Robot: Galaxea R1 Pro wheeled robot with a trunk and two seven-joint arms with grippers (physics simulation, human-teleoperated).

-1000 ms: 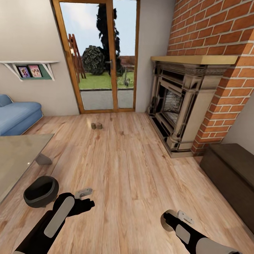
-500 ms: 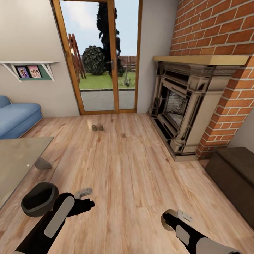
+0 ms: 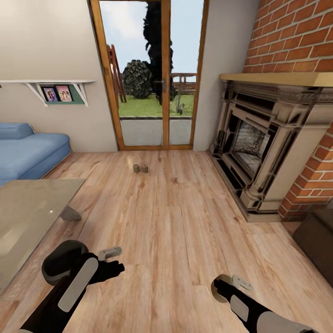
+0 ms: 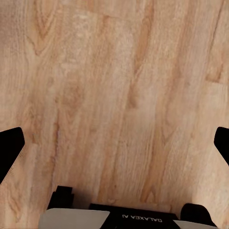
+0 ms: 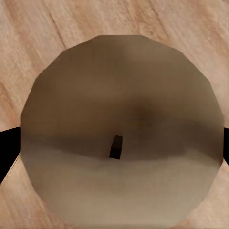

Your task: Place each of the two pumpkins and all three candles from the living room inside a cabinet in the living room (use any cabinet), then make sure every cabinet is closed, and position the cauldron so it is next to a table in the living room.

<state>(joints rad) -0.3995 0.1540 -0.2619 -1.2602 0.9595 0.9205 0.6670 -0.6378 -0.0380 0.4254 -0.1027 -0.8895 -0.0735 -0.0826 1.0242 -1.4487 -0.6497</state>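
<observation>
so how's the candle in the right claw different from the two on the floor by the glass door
The held candle sits between the right claw's fingers above the planks; the two floor candles stand side by side near the door. The held one looks tan-brown with a dark wick; the floor pair looks a similar tan-brown. The pair is far off and small in the head view. All are short stubby cylinders.

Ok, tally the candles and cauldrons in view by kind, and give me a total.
Candles: 3 (two on the floor by the glass door, one candle in the right pincer)
Cauldron: 1
Total: 4
</observation>
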